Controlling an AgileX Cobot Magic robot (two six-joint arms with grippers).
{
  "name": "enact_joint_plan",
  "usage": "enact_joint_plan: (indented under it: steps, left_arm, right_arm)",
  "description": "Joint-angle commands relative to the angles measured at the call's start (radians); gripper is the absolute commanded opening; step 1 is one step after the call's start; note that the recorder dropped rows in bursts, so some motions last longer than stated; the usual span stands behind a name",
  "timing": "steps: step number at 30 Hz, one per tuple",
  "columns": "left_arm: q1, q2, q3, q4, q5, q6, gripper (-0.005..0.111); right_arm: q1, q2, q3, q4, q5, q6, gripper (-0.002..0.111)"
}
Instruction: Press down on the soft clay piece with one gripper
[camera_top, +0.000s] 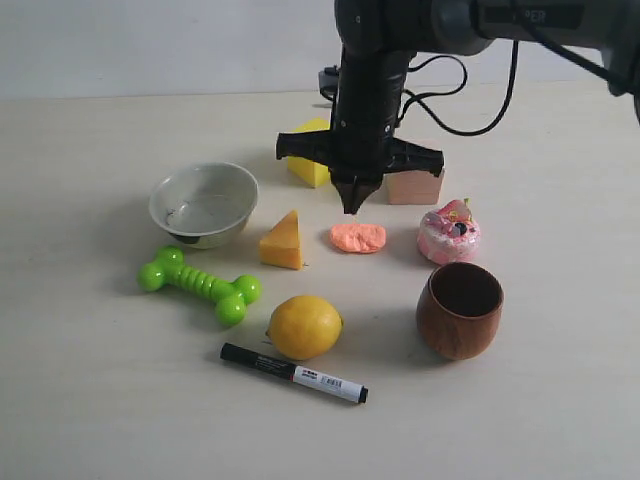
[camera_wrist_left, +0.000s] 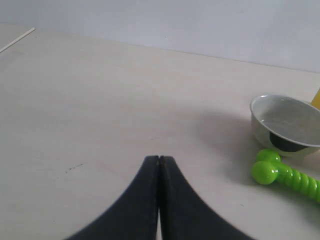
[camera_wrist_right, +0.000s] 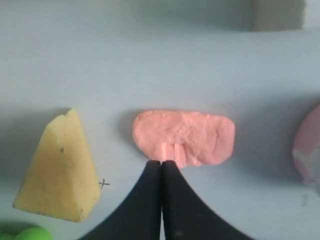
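Note:
The soft clay piece is a flat salmon-orange blob lying on the table between the yellow-orange wedge and the pink-and-white toy cake. It carries a small pressed groove near its edge in the right wrist view. My right gripper hangs shut, tips pointing down just above and behind the clay, apart from it. Only the left wrist view shows my left gripper, shut over bare table with nothing in it.
A metal bowl and a green dumbbell toy lie on the left. A lemon, a black marker and a brown wooden cup are nearer the front. Yellow and pink blocks stand behind the gripper.

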Motion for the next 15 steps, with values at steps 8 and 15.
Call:
enact_joint_plan:
  steps: [8,15]
  left_arm:
    - [-0.005,-0.006,-0.004,-0.009,-0.011,-0.008,0.0]
    - [-0.005,-0.006,-0.004,-0.009,-0.011,-0.008,0.0]
  right_arm:
    - [0.001,-0.225,0.107,-0.186,0.01,-0.051,0.0]
    - [0.001,-0.535,0.473,-0.327,-0.258,-0.002,0.0]
